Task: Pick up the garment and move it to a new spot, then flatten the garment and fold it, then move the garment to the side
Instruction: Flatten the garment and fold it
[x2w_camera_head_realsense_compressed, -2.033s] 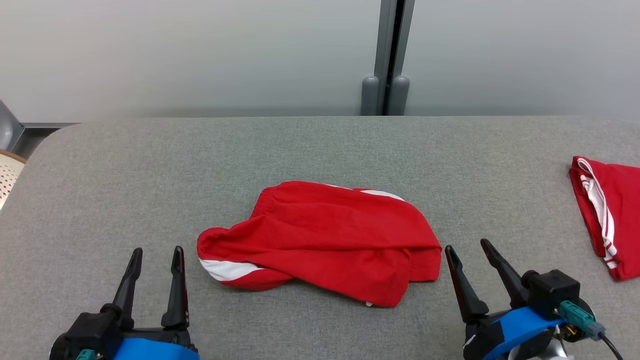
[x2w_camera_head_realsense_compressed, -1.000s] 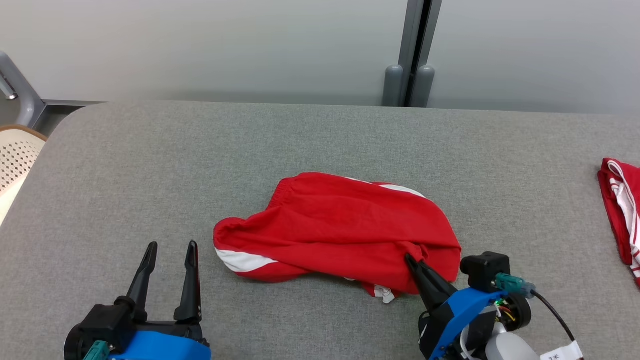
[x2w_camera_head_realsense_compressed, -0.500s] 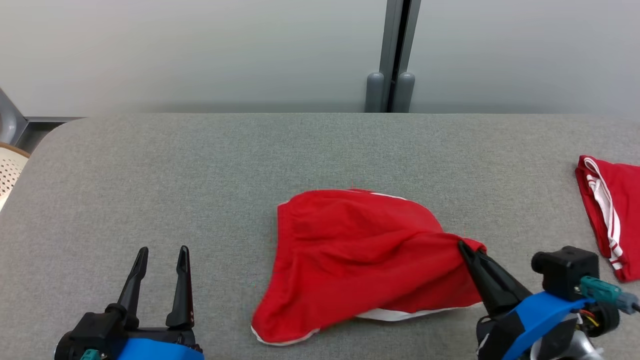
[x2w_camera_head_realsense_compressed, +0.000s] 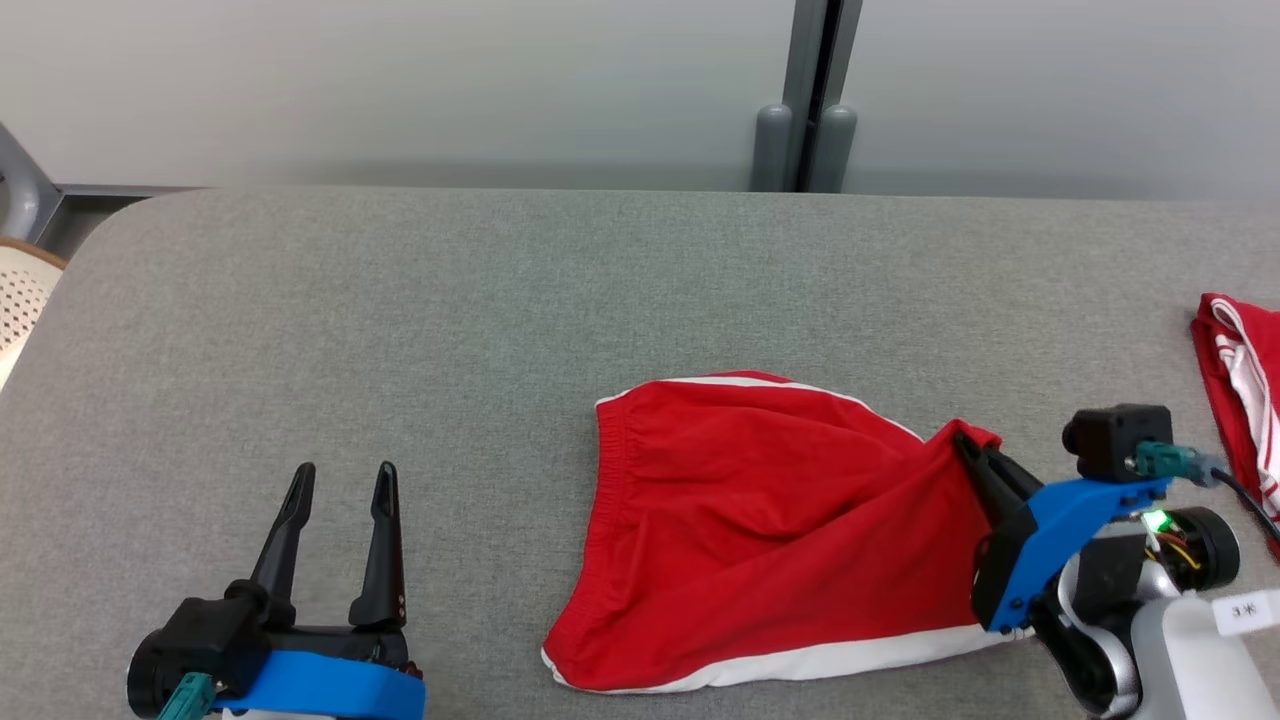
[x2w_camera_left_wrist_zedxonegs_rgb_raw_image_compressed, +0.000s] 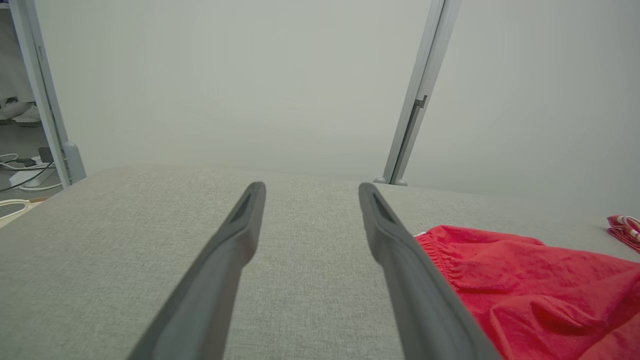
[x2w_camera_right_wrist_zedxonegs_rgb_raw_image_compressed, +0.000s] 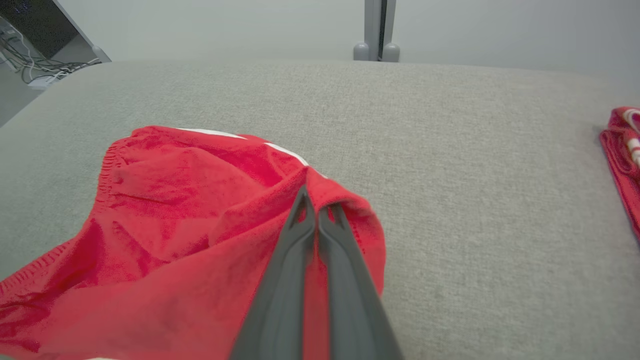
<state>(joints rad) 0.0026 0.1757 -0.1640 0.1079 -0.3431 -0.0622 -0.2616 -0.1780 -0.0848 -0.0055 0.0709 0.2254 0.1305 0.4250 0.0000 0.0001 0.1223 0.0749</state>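
Another red striped garment (x2w_camera_head_realsense_compressed: 1243, 400) lies partly out of view by the grey counter's (x2w_camera_head_realsense_compressed: 400, 300) right edge. The right end effector (x2w_camera_head_realsense_compressed: 968, 442) clamps the red white-trimmed shorts (x2w_camera_head_realsense_compressed: 780, 520); the left end effector (x2w_camera_head_realsense_compressed: 343, 472) gapes empty.

Bare grey tabletop (x2w_camera_head_realsense_compressed: 400, 320) lies open left of and beyond the red shorts (x2w_camera_head_realsense_compressed: 780, 520). A second red garment (x2w_camera_head_realsense_compressed: 1240, 380) crowds the right edge.

second red garment (x2w_camera_head_realsense_compressed: 1245, 400) cropped at right edge, chair (x2w_camera_head_realsense_compressed: 22, 300) cropped left
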